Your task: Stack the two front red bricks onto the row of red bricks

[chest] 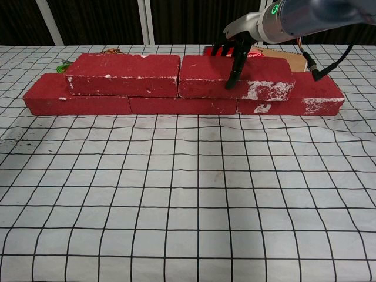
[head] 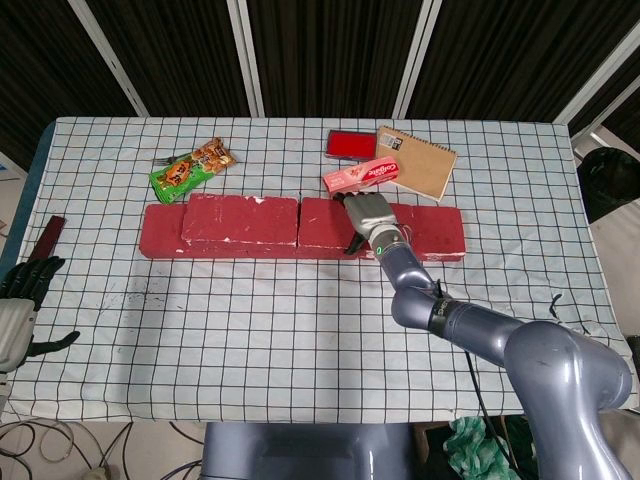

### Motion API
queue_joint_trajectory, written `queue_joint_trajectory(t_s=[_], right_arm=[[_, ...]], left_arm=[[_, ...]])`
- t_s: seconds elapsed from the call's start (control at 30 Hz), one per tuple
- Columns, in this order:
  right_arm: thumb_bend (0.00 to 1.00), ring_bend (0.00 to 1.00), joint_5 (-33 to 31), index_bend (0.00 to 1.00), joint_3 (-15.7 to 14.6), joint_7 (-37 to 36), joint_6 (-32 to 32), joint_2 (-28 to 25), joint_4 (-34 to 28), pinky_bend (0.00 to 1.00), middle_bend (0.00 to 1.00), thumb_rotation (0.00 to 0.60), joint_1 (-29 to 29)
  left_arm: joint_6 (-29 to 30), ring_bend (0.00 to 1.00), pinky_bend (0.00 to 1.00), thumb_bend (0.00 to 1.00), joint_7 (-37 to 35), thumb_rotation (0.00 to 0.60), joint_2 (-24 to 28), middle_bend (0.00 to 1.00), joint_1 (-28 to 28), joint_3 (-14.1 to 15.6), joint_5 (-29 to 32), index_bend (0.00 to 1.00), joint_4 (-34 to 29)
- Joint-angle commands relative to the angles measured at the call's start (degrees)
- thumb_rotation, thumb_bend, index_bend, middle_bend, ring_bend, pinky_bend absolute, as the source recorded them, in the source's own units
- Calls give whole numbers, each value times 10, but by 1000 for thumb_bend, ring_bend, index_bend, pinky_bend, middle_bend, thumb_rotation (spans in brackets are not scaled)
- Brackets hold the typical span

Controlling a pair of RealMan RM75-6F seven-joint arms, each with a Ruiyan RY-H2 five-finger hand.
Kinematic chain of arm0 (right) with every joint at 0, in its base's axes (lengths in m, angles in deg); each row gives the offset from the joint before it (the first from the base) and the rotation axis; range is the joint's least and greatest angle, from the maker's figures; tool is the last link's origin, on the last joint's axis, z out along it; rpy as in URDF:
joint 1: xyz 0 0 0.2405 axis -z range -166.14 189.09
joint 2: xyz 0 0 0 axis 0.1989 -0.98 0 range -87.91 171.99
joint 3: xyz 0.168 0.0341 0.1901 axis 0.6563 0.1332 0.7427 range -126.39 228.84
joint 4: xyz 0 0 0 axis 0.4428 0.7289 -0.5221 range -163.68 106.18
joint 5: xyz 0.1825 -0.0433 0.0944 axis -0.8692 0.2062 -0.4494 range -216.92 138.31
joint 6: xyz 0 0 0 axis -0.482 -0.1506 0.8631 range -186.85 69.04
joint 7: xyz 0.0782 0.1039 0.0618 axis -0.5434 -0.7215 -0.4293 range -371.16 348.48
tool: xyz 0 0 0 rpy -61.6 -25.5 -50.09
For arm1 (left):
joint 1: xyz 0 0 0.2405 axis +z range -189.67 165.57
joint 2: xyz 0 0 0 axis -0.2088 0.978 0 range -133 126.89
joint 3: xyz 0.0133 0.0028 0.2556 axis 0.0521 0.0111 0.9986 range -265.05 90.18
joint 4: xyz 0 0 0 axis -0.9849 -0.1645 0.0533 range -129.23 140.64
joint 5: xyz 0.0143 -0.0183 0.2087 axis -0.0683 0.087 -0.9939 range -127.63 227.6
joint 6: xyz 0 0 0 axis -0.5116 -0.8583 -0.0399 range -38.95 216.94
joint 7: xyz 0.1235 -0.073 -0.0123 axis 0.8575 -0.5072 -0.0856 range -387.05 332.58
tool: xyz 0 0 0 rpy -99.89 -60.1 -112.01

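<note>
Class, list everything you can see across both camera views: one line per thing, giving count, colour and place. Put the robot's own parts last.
Upper bricks: two, red, side by side atop the row.
Bottom row of bricks: red, lying across the table's middle; count unclear from above.
Snack packet: one, green and orange, behind the row's left end.
Pink box: one, behind the right upper brick.
Red flat case: one, far side.
Notebook: one, brown, far right.
Tablecloth: one, white with black grid.
Right robot hand: grey and black, fingers on the right upper brick.
Left robot hand: black and grey, above the table's left edge, holding nothing.
</note>
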Motion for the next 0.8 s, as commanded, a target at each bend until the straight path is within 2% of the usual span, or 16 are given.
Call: queue_joint_trajectory(t_s=[0.03,0.37,0.8], right_arm=[[372,140,-2,227,-1,1,2,-1,0,176,181,600,-1],[310,94,-8,174,-7,6,3,-1,1,169,126,600,-4],[269,86,-28,150,-10,14,-3,4,8,169,116,600,-8]], left_arm=[[0,0,0,0,0,600,0,51,0,0,0,51,0],[-1,0,0,0,2,600,0,51,0,0,2,51,0],[-2,0,0,0,5,600,0,51,0,-1,4,51,-1]])
